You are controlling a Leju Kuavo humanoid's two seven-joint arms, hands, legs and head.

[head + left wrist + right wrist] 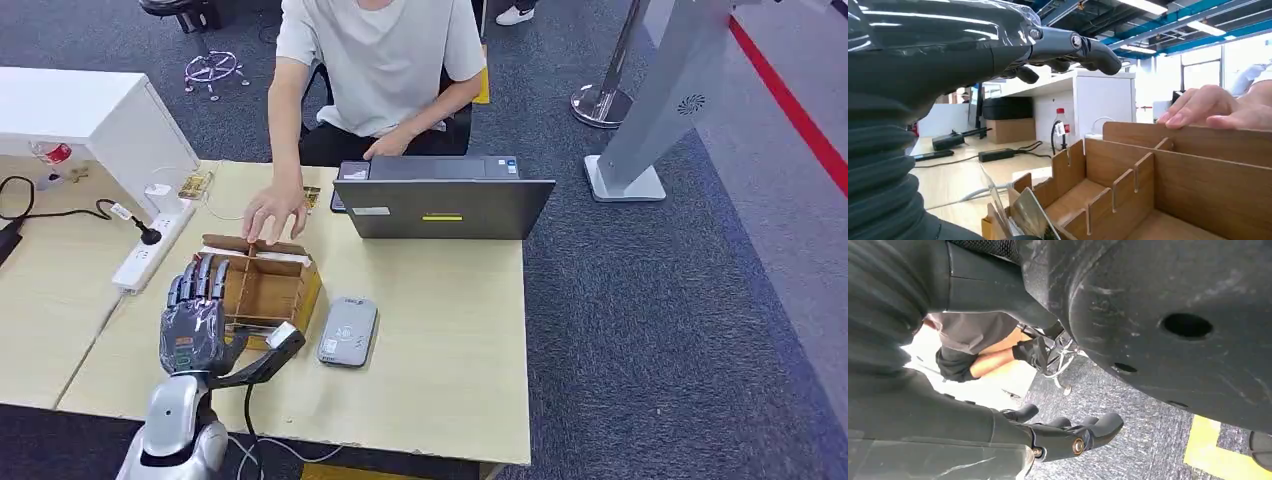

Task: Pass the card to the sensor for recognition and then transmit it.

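A wooden card box [268, 288] with several slots stands on the table's left half. My left hand [194, 318] hovers over its left end with the fingers stretched out flat and nothing held. In the left wrist view the same hand [998, 45] reaches above the box [1158, 185], and cards [1029, 219] stand upright in the slot closest to the wrist. The grey card sensor [348, 330] lies flat just right of the box. My right hand [1058, 437] hangs beside my body above the carpet, fingers loosely extended and holding nothing.
A seated person rests a hand [272, 212] on the box's far edge [1215, 107] and the other in their lap, with an open laptop [440, 205] behind the sensor. A white power strip [150, 250] with a cable lies left of the box. A white cabinet [90, 120] stands far left.
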